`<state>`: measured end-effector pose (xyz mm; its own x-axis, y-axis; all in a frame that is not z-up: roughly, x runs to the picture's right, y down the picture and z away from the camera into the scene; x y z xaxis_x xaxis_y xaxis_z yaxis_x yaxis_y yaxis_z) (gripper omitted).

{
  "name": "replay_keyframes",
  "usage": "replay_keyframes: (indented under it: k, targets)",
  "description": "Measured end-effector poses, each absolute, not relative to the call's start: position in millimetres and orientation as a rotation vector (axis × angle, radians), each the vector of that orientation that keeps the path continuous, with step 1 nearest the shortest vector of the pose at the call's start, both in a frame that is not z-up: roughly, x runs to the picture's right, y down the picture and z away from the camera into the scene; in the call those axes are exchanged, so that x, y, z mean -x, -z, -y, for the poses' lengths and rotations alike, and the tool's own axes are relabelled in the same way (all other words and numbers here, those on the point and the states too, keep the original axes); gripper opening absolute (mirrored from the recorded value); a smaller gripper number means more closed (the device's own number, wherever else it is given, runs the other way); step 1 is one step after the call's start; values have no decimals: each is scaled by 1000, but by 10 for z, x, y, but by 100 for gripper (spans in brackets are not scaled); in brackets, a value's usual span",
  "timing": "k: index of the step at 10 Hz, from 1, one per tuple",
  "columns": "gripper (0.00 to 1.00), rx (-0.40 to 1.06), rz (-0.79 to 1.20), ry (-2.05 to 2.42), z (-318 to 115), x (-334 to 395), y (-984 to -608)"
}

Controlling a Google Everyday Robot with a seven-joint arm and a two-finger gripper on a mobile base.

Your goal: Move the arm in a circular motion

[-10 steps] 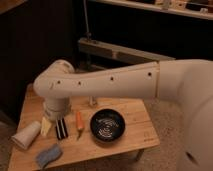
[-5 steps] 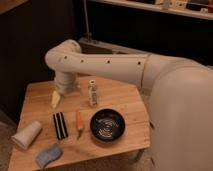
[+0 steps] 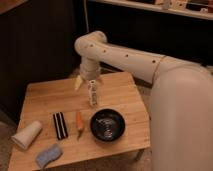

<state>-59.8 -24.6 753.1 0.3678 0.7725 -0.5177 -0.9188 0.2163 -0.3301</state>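
Gripper (image 3: 78, 83) is showing us only a small pale yellowish tip hanging over the far edge of the wooden table (image 3: 115, 90); it is open. We are seeing the arm (image 3: 130, 60) reaching in from the right, its thick cream segment running leftward to a rounded elbow, then bending down toward the table. Its near end is getting cut off at the right border. Below are sitting a small bottle (image 3: 92, 93), a black bowl (image 3: 107, 125), a carrot (image 3: 79, 121), a black striped block (image 3: 60, 125), a white cup (image 3: 27, 135) and a blue sponge (image 3: 48, 155).
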Motion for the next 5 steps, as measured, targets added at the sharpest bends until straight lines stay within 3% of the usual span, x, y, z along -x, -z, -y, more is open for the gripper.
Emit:
replay_keyframes:
  k: [5]
  targets:
    - [80, 578, -373, -1445, 163, -815, -7525]
